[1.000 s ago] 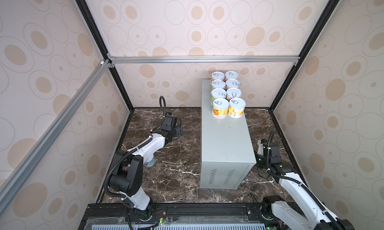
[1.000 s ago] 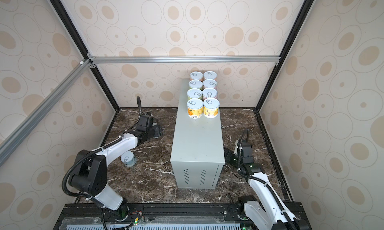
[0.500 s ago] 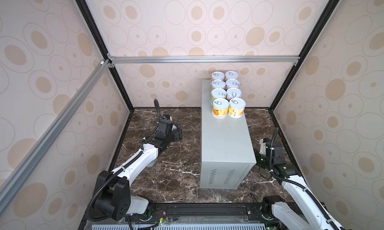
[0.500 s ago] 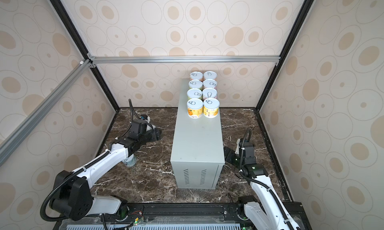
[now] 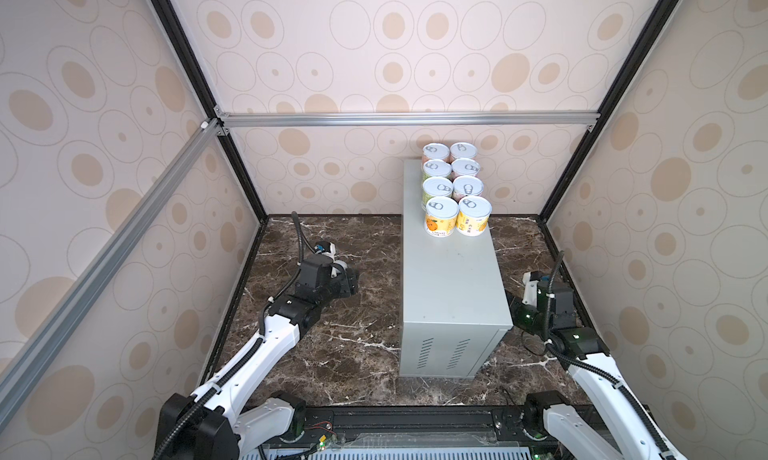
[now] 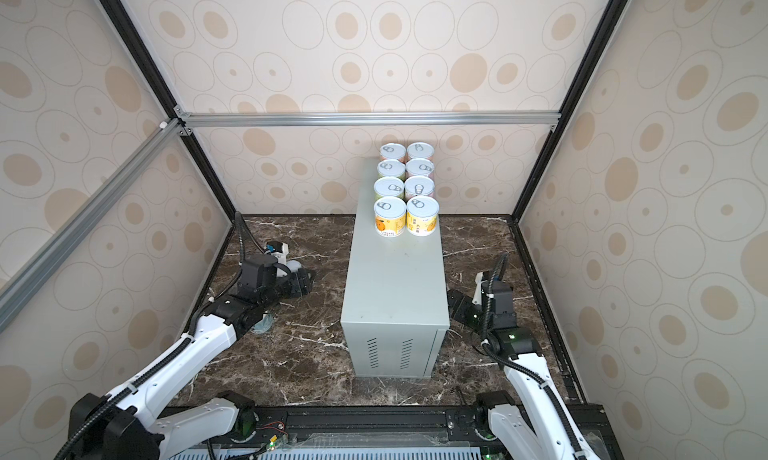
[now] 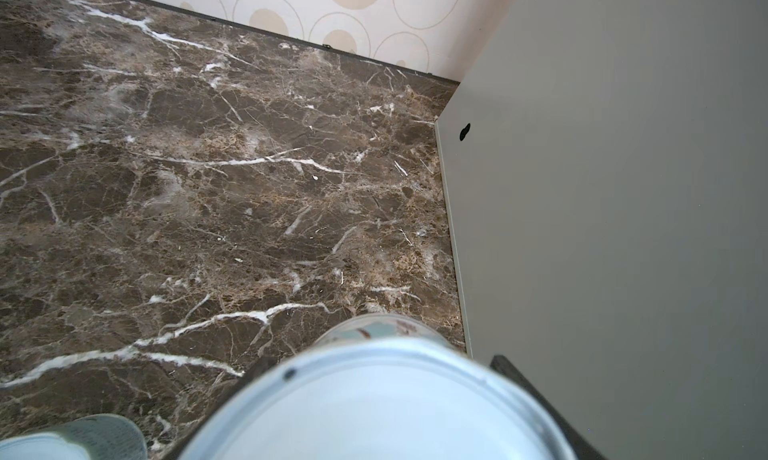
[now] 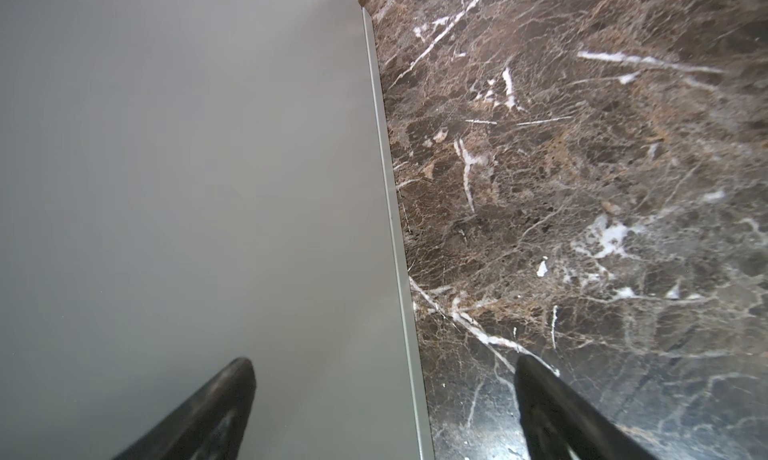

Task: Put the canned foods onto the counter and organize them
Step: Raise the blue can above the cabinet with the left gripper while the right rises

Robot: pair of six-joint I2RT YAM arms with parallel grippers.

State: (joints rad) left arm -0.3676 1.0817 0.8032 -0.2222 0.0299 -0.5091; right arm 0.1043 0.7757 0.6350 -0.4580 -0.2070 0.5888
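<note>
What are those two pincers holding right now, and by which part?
The left pincer grips a pale blue can by its sides; the right pincer is empty.

Dark marble surface (image 5: pixel 365 354) with grey counter (image 5: pixel 451 279) and one loose can (image 7: pixel 95 435)

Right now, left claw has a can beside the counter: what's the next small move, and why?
Probably raise the left claw up: its pale blue can is lower than the counter, whose top has free space before the eight cans.
</note>
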